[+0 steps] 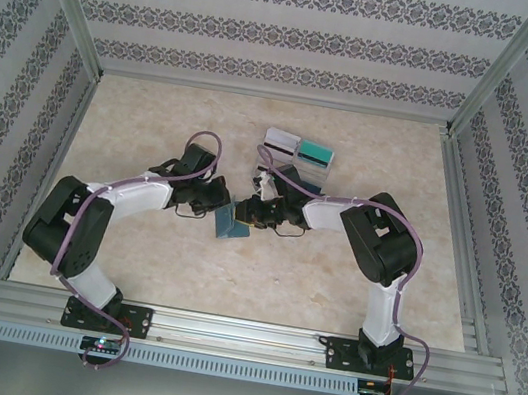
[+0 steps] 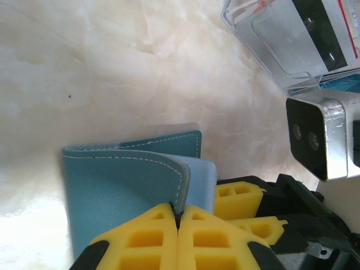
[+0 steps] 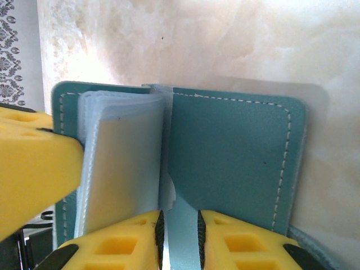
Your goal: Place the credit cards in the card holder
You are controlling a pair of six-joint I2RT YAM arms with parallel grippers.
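The card holder [image 1: 233,221], a slate-blue folding wallet, lies open at mid table between both arms. My left gripper [image 2: 179,218] is shut on the stitched edge of its cover [image 2: 124,185]. In the right wrist view the card holder [image 3: 236,157] faces me, with clear sleeves [image 3: 118,163] on the left and a pocket on the right. My right gripper [image 3: 180,239] has its jaws a little apart at the pocket's notch. A pale teal card face [image 3: 181,225] shows in the gap, and nothing is visibly pinched. More credit cards [image 1: 297,149], white-grey and teal, lie behind the grippers.
The left gripper's yellow finger [image 3: 34,169] rests against the holder's left cover. The right wrist camera housing [image 2: 315,135] and the right gripper's yellow fingers [image 2: 239,199] sit close beside my left gripper. Patterned walls [image 1: 271,32] enclose the marbled table [image 1: 155,119].
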